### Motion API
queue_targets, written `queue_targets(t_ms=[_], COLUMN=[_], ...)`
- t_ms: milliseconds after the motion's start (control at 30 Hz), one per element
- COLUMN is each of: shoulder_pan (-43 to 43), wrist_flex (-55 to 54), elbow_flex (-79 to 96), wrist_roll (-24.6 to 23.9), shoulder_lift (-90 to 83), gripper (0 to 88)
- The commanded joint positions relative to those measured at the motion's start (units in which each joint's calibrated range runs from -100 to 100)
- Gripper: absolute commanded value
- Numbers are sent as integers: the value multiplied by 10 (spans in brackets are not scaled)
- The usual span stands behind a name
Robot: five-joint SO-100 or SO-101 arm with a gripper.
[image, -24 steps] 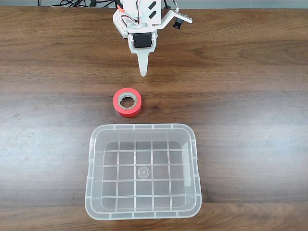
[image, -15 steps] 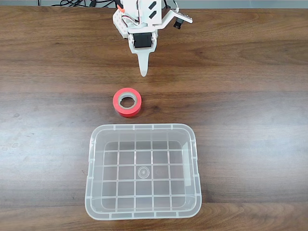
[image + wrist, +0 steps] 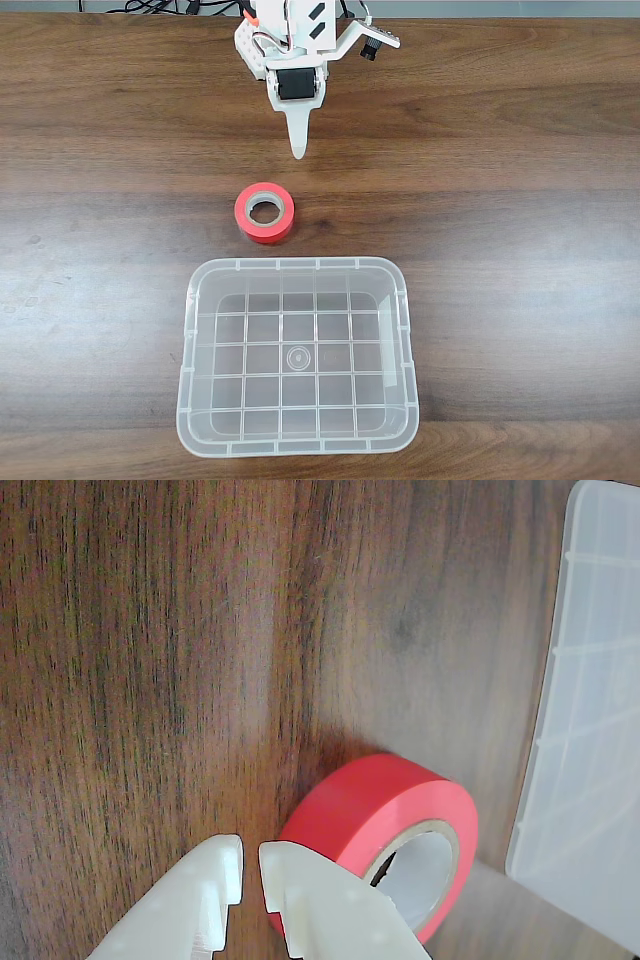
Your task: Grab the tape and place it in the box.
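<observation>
While the white arm hangs at the top edge of the fixed view, its gripper [image 3: 297, 150] points down the picture toward the tape and holds nothing; from this side the fingers look like one narrow white tip, pressed nearly together. The wrist view confirms it: the two white fingertips [image 3: 232, 858] stand side by side at the bottom edge with only a thin gap between them, and nothing is between them. The roll of red-orange tape [image 3: 265, 213] lies flat on the dark brown wooden table [image 3: 520, 210], with its grey-beige core ring facing up. It lies apart from the gripper tip, a little to the left of it in the fixed view, and near the far rim of the box, outside of it. The clear plastic box [image 3: 298, 442] stands below the tape in the fixed view, with rounded corners and a grid of ribs on its bottom, and nothing lies inside. In the wrist view the tape [image 3: 375, 815] appears just beside the right finger, partly behind it, and whether they touch cannot be told from this angle. The pale wall of the box [image 3: 590, 730] fills the right edge there. Some black cables [image 3: 150, 8] lie at the top edge behind the arm
</observation>
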Motion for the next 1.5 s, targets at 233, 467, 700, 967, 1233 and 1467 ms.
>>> queue_targets(t_ms=[233,467,700,967,1233,1467], shoulder_pan=[-2,69,167,176,171,156], wrist_flex=[-15,-85,-94,-85,38,38], elbow_flex=[-7,-13,-42,-46,-136,-249], wrist_roll=[-4,-4,1,0,-3,-2], shoulder_lift=[-7,-6,2,3,11,132], gripper=[13,12,11,11,11,11])
